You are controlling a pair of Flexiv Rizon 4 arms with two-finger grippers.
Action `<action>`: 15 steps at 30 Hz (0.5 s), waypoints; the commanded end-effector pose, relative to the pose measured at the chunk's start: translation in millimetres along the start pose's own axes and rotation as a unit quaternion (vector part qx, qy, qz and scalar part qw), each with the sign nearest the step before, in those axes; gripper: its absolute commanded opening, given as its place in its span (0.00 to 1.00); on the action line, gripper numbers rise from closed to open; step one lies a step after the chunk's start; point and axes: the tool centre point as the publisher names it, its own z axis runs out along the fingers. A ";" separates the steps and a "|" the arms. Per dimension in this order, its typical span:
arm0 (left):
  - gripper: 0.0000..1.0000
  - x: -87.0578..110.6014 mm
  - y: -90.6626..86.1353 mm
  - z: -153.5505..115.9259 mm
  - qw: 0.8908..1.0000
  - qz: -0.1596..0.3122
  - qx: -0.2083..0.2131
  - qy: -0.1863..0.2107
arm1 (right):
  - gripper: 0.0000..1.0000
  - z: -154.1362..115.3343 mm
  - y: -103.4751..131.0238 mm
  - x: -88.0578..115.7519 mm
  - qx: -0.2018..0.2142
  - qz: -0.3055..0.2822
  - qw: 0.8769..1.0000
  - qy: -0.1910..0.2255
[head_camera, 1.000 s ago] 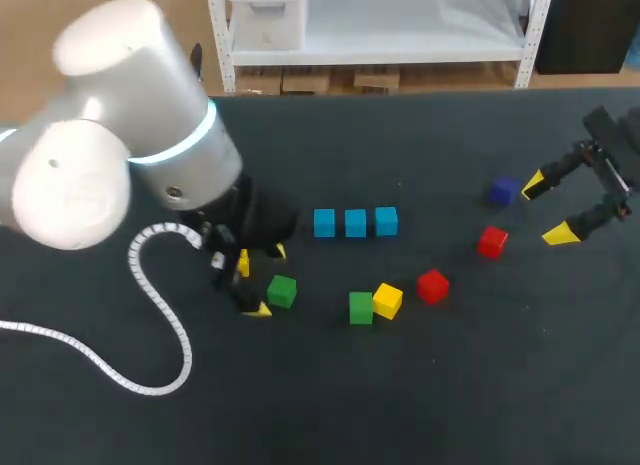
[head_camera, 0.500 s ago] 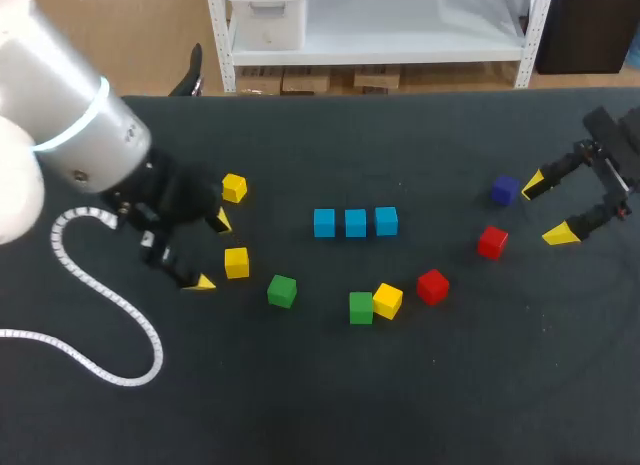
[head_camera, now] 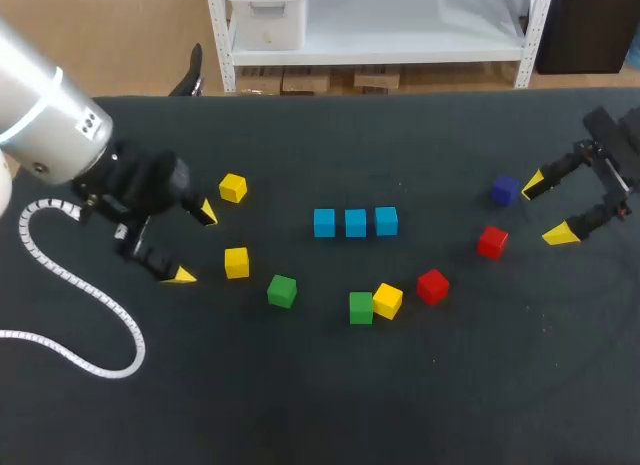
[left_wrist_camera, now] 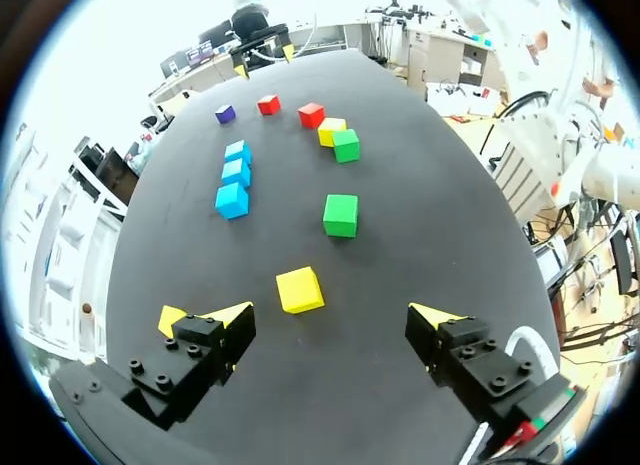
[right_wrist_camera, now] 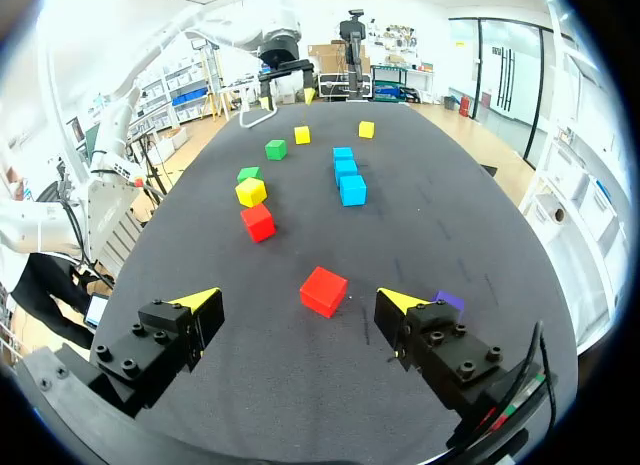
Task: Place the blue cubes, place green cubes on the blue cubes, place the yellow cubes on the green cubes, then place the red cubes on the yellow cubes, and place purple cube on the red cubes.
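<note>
Blue cubes, three small ones set side by side in a short row [head_camera: 355, 222], sit near the middle of the dark counter [head_camera: 300, 405] with nothing stacked on them. In front of the row, toward the robot, a small green cube [head_camera: 361, 307] and a small yellow cube [head_camera: 387, 301] touch each other. A small red cube [head_camera: 432, 286] lies just beside the yellow one. A second green cube [head_camera: 282, 290] lies apart, to the left of that pair. Further left are a second yellow cube [head_camera: 236, 262], near that green cube, and a third yellow cube [head_camera: 233, 188] farther back.

The left arm [head_camera: 60, 135] comes in low over the counter's left side. The left jaws stand wide apart and hold nothing; one yellow fingertip [head_camera: 207, 212] is near the third yellow cube, the other near the second. In the left wrist view the second yellow cube [left_wrist_camera: 300, 289] lies just ahead of the gap between the fingers, untouched, with the second green cube [left_wrist_camera: 340, 214] beyond it.

At the right, a second red cube [head_camera: 491, 241] and a small purple cube [head_camera: 504, 191] lie near each other. The right arm [head_camera: 615, 145] reaches in beside them; the right jaws are also spread wide and empty. In the right wrist view that red cube [right_wrist_camera: 324, 290] lies ahead between the fingers, and the purple cube [right_wrist_camera: 449, 302] shows just beside one finger.

A white coiled cable [head_camera: 60, 335] loops across the counter by the left arm.
</note>
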 end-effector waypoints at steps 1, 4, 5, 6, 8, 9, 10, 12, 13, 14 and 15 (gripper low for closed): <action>1.00 -0.8 2.7 -1.5 1.000 0.001 0.003 0.001 | 1.00 0.2 -0.5 0.3 0.000 -0.001 1.000 -0.001; 1.00 -0.8 2.7 -1.5 1.000 0.001 0.003 0.001 | 1.00 3.1 6.8 -12.9 0.001 -0.025 0.999 0.024; 1.00 -0.8 2.7 -1.5 1.000 0.001 0.003 0.001 | 1.00 5.5 10.0 -18.4 -0.001 -0.027 0.999 0.031; 1.00 -0.8 2.7 -1.5 1.000 0.001 0.003 0.001 | 1.00 8.5 13.8 -24.3 -0.005 -0.031 0.999 0.038; 1.00 -0.8 2.7 -1.5 1.000 0.001 0.003 0.001 | 1.00 14.8 22.6 -36.1 -0.004 -0.046 0.997 0.059; 1.00 -0.8 2.7 -1.5 1.000 0.001 0.003 0.001 | 1.00 18.2 26.9 -41.6 -0.007 -0.052 0.997 0.062; 1.00 -0.8 2.7 -1.5 1.000 0.001 0.003 0.001 | 1.00 21.9 31.7 -47.1 -0.005 -0.054 0.996 0.066; 1.00 -0.8 2.7 -1.5 1.000 0.001 0.003 0.001 | 1.00 30.6 42.8 -57.3 0.001 -0.065 0.995 0.078; 1.00 -0.8 2.7 -1.5 1.000 0.001 0.003 0.001 | 1.00 35.1 47.5 -61.3 0.004 -0.069 0.994 0.082; 1.00 -0.8 2.7 -1.5 1.000 0.001 0.003 0.001 | 1.00 39.8 52.5 -65.8 0.008 -0.074 0.993 0.086; 1.00 -0.8 2.7 -1.5 1.000 0.001 0.003 0.001 | 1.00 45.4 57.6 -70.7 0.012 -0.081 0.992 0.094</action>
